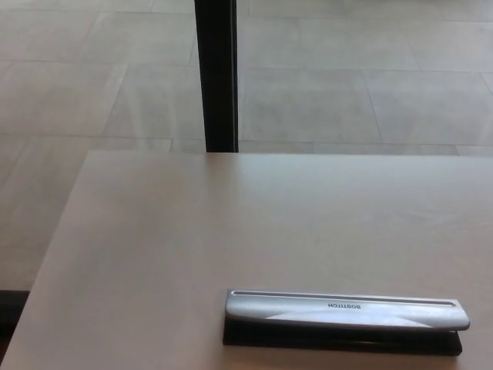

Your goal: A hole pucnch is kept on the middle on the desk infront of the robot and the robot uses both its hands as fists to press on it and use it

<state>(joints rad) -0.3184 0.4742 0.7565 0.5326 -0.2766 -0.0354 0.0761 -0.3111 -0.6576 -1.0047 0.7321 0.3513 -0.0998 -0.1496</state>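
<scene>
Waiting untouched near the front edge of the desk (154, 231), a little right of centre, the hole punch (343, 313) has its silver lever up, neither robot hand shows, so both fists must first come in above it.

Office-like room, plain pale bench (192, 231) filling the lower frame, long silver hole punch (344, 312) on a black base at lower right, large grey floor tiles (347, 100) across the top, black upright post (216, 73) at upper centre-left
</scene>
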